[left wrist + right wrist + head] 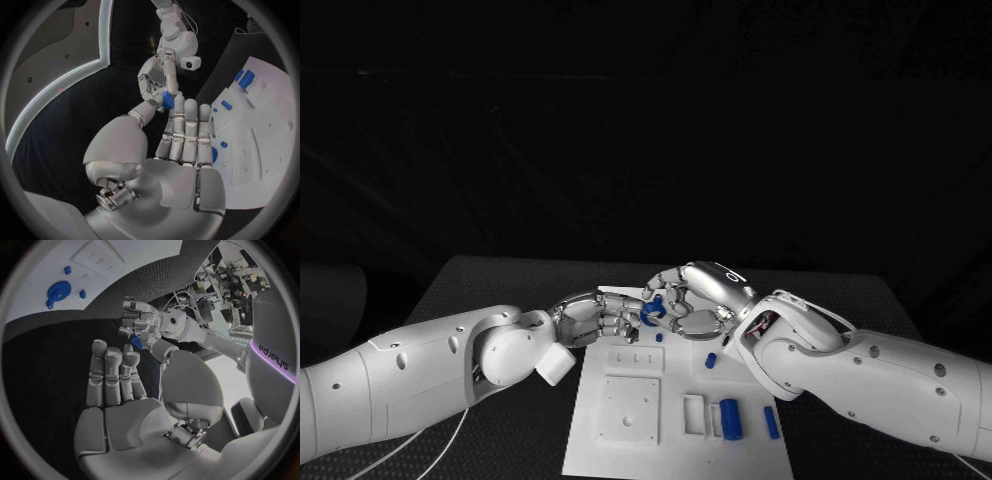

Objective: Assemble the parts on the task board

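While the two silver many-fingered hands are meeting above the far edge of the white rectangular task board (pixel 646 420), a small blue plastic part (pixel 652 312) is sitting between their fingertips. The left hand (pixel 596 318) is holding its fingers fairly straight and close together, with its fingertips (pixel 178 106) touching the blue part. The right hand (pixel 692 296) is curling its fingers around the same part from the opposite side but is not yet gripping it. Which hand is carrying the weight cannot be told.

The black surface (pixel 502 280) is carrying the board, where a blue cylindrical part (pixel 730 416), a thin blue rod (pixel 772 422) and a small blue peg (pixel 711 360) are lying among white recessed blocks. A round blue disc part (pixel 58 291) is also sitting on the board. No legible writing is showing on the board.
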Controlling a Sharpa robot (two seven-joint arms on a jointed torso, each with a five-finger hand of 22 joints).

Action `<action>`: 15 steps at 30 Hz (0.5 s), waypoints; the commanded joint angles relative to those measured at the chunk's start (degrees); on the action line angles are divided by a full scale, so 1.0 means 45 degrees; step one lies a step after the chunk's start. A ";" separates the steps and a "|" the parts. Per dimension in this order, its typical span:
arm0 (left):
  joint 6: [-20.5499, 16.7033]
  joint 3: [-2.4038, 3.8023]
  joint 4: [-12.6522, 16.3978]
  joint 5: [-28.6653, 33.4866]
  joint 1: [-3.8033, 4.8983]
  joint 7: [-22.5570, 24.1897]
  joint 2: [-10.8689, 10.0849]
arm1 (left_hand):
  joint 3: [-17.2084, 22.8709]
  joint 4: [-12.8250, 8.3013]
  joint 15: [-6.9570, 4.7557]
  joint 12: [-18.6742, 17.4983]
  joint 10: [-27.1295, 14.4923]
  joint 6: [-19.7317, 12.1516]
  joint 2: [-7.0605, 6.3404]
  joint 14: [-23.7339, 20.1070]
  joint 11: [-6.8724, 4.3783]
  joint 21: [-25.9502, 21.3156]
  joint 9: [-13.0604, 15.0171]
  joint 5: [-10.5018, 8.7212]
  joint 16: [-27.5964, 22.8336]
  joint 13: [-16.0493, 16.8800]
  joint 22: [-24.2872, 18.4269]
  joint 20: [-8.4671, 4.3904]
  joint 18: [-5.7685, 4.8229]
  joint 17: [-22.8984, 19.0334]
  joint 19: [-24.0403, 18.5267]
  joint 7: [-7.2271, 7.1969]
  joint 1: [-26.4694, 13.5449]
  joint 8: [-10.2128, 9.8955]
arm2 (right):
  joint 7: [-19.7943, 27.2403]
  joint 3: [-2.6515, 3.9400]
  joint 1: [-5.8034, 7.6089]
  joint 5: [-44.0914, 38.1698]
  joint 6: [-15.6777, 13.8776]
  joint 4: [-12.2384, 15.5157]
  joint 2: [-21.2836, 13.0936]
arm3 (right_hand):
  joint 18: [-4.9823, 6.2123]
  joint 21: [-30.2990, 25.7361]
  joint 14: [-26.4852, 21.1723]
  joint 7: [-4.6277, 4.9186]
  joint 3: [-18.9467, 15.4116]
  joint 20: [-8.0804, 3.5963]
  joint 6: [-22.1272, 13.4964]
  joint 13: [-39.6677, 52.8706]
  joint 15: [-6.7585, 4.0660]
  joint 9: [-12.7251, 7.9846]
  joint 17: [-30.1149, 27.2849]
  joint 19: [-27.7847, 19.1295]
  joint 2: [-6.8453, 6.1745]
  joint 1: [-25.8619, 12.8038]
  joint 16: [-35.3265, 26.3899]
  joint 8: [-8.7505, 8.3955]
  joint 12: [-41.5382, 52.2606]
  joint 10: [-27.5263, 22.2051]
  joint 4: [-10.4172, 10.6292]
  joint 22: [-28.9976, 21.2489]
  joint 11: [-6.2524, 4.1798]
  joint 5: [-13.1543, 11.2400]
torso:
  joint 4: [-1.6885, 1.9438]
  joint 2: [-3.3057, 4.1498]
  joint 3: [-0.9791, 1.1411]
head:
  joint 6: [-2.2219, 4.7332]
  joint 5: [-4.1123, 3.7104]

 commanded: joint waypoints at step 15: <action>0.0227 0.0012 0.0049 -0.0049 0.0017 0.0025 0.0015 | 0.0053 -0.0027 0.0024 0.0077 -0.0112 0.0094 0.0154 -0.0088 0.0010 -0.0087 0.0262 0.0034 -0.0015 -0.0007 0.0189 -0.0364 -0.0030 0.0016 -0.0025 -0.0022 -0.0027 0.0047 | 0.0016 0.0003 -0.0019 -0.0430 -0.0102 0.0018 0.0023 | 0.0088 0.0316 0.0079 -0.0249 0.0253 -0.0173 0.1503 0.0259 -0.0203 0.0230 0.0084 0.0124 0.0443 0.0114 0.0326 0.0371 0.0141 -0.0002 -0.0059 0.0115 -0.0479 -0.0059 | -0.0004 -0.0003 0.0008 | -0.0017 -0.0002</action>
